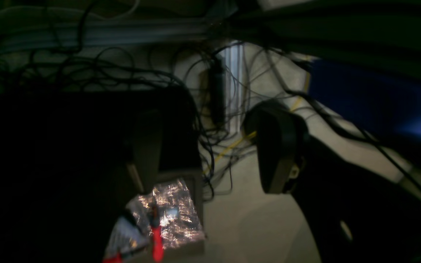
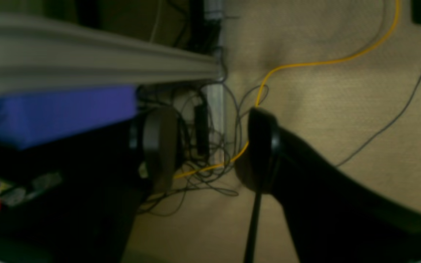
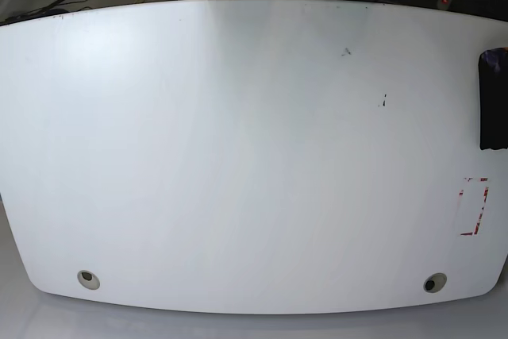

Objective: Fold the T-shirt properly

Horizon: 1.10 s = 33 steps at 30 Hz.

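Base view: T-shirt at the table's right edge, both grippers wide and off the counter

The black T-shirt [image 3: 494, 101] lies as a compact dark bundle on the upper part of the white table [image 3: 254, 156], by the right edge as pictured. The frame cuts it off on that side, so its full outline and the number of its layers cannot be told. A little purple and orange of the print shows at its top end; the rest in sight is plain black. Below it, near the same edge, are broken red marks [image 3: 480, 208] on the tabletop. Two round inserts sit near the bottom corners, one [image 3: 88, 279] at the left and the other [image 3: 434, 282] at the right.

Neither gripper appears in the base view. In the left wrist view, the left gripper [image 1: 212, 153] has its fingers spread wide, with nothing held between them. Beyond are tangled black cables [image 1: 196, 120], a shiny bag [image 1: 179, 215] and a red-handled tool [image 1: 157, 241] lying against it. A blue panel [image 1: 371, 98] fills part of the right side, dim and blurred.

The right wrist view shows the right gripper [image 2: 212, 151] likewise wide and holding nothing. Past its blurred fingers, a yellow cable [image 2: 313, 64] curves across the floor [image 2: 378, 128].
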Each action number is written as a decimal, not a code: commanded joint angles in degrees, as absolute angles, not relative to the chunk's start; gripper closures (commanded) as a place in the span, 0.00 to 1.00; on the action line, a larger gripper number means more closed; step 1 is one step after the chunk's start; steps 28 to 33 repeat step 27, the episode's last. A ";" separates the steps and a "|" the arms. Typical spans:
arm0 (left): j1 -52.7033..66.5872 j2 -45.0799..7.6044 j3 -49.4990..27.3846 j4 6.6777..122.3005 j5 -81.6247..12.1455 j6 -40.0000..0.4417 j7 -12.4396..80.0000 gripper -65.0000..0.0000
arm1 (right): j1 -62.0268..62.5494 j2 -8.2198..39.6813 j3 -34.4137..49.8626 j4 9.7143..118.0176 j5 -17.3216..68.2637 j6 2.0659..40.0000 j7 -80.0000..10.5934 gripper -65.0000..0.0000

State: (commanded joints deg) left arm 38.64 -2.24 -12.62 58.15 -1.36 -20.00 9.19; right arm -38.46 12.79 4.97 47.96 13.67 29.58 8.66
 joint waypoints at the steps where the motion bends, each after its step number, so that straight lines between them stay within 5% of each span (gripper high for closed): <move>1: 36.70 -2.42 -12.53 54.29 -1.36 -20.00 7.96 0.44 | -36.88 12.79 4.53 45.85 13.58 29.41 8.66 0.55; 7: 22.99 -4.53 -10.68 30.37 -0.40 -14.81 2.15 0.44 | -24.22 13.76 1.19 31.16 13.58 29.23 8.66 0.55; 13: 15.87 -4.62 -9.19 19.74 2.07 -8.48 -0.13 0.44 | -17.36 13.49 -0.22 23.69 13.58 29.14 8.66 0.55; 23: 10.86 -4.26 -9.19 15.16 2.33 -8.31 -0.13 0.44 | -14.20 13.32 -7.34 20.09 13.67 20.97 8.66 0.54; 33: 10.77 -4.26 -9.10 13.76 2.33 -8.31 -0.31 0.44 | -14.11 12.44 -7.34 20.18 13.67 20.53 8.66 0.54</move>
